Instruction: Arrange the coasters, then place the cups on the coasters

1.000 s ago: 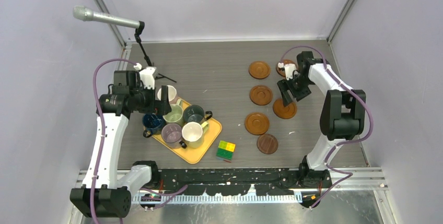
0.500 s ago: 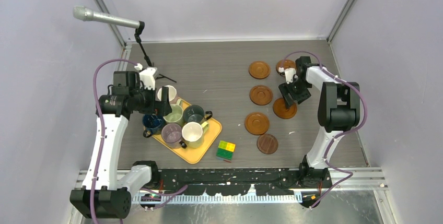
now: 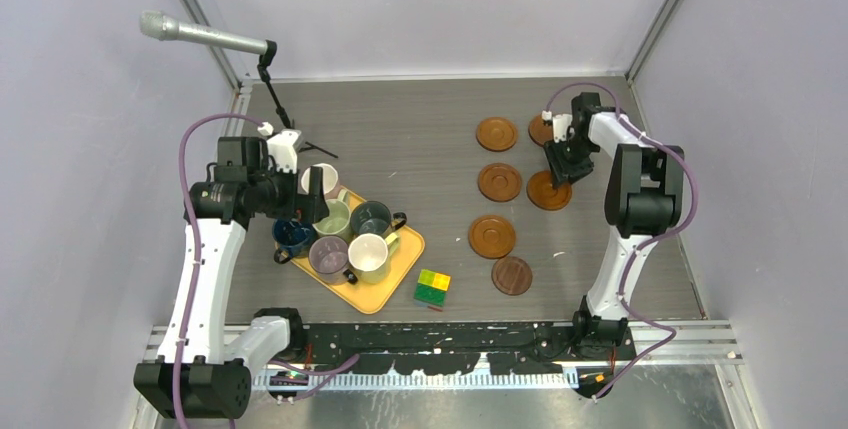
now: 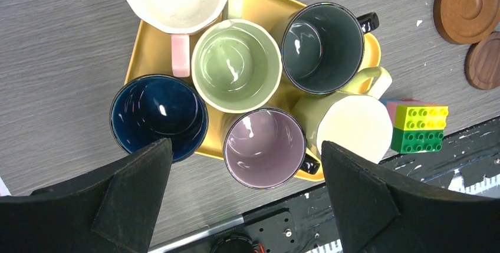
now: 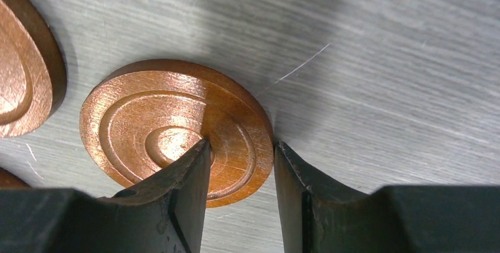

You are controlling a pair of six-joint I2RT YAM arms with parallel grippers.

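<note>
The right fingers point(image 5: 239, 153) are clamped across the rim of one reddish coaster point(image 5: 171, 123). One finger sits on its top face and the other presses its outer edge, low over the counter point(image 5: 383, 58). A second coaster point(image 5: 23, 76) lies just beside the finger on top.

The left fingers point(image 4: 244, 145) are spread wide, grasping nothing. They hover above the six cups point(image 4: 237, 64) crowded on the orange tray point(image 4: 134, 46), with the mauve cup point(image 4: 264, 147) directly between the tips. A dark coaster point(image 4: 484, 61) lies well off to one side, beyond the coloured block point(image 4: 420, 128).
</note>
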